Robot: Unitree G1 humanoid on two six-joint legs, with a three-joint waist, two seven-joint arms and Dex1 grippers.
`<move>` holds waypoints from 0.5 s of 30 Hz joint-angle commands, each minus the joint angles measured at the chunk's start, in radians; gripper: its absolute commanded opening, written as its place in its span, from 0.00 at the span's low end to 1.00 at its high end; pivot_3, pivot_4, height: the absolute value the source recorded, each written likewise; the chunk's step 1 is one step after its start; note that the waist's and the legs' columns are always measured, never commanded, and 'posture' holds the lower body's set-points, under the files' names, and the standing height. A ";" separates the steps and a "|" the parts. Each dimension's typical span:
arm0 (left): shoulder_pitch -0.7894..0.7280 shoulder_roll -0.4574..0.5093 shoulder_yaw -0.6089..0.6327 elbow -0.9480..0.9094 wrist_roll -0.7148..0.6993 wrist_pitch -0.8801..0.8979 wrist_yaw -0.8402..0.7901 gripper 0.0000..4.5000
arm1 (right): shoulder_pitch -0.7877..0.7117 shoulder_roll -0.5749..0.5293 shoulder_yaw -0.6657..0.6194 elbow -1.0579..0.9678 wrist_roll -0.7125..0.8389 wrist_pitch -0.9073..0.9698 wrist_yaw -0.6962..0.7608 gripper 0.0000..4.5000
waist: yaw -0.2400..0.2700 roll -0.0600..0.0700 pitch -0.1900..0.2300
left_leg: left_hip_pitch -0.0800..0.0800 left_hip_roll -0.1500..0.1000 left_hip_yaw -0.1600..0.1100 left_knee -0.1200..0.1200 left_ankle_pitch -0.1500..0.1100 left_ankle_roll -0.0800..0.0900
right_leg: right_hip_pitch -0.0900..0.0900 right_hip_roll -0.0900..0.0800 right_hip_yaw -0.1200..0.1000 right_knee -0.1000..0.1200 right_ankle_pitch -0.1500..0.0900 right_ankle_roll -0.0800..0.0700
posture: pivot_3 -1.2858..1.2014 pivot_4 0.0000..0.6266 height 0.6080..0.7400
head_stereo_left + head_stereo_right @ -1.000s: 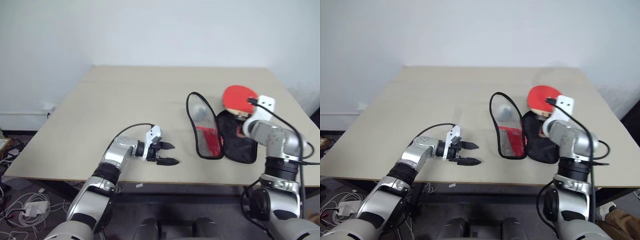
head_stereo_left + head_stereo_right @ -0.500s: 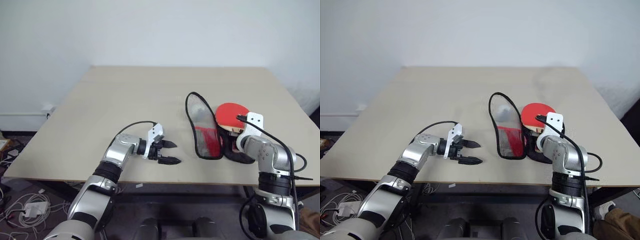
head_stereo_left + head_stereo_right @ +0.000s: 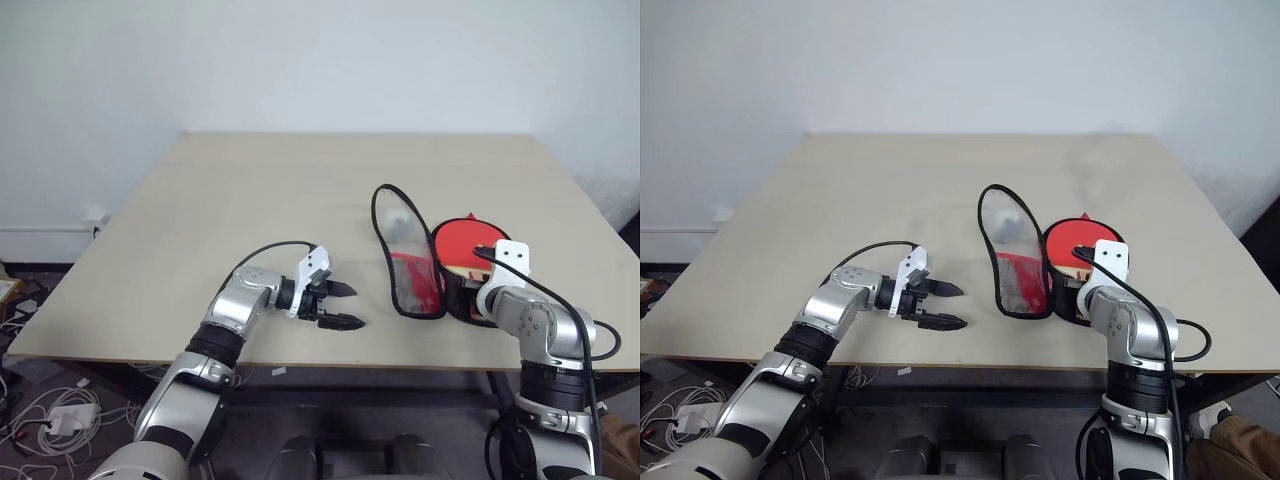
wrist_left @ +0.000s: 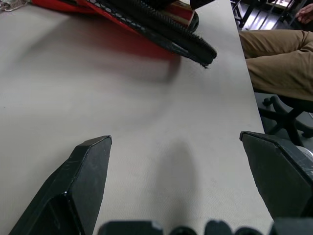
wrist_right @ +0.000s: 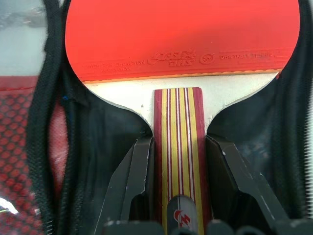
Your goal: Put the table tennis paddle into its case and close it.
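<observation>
Gripping paddle (image 5: 181,39) handle inside open case (image 3: 412,262), right fingers (image 5: 132,181) clenched; left fingers (image 4: 83,181) released nearby.

table tennis paddle (image 3: 466,243) lowered, drawn back into open case (image 3: 410,262)

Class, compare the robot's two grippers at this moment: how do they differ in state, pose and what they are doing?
The left gripper has its black fingers spread wide and empty; the right gripper has its fingers shut on the striped wooden handle of the red-faced round table tennis paddle. The left hangs over bare beige table, apart from the open red-and-black fabric case; the right is at the case, the paddle lying in its black half. Both have two black fingers.
</observation>
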 commanded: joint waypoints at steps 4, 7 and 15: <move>-0.017 -0.006 0.006 -0.021 -0.004 -0.005 0.006 1.00 | -0.005 0.015 0.016 -0.048 -0.013 -0.012 0.011 0.25 | 0.000 0.000 0.000 | 0.000 0.000 0.000 0.000 0.000 0.000 | 0.000 0.000 0.000 0.000 0.000 0.000 | 0.52 0.00 1.00; -0.019 -0.010 0.007 -0.019 -0.004 -0.005 0.008 1.00 | -0.002 0.030 0.027 -0.042 -0.016 -0.017 0.016 0.25 | 0.000 0.000 0.000 | 0.000 0.000 0.000 0.000 0.000 0.000 | 0.000 0.000 0.000 0.000 0.000 0.000 | 0.52 0.00 1.00; -0.035 -0.012 0.014 -0.005 -0.007 -0.005 0.007 1.00 | 0.001 0.030 0.055 -0.043 -0.026 -0.017 0.041 0.78 | 0.000 0.000 0.000 | 0.000 0.000 0.000 0.000 0.000 0.000 | 0.000 0.000 0.000 0.000 0.000 0.000 | 0.52 0.00 1.00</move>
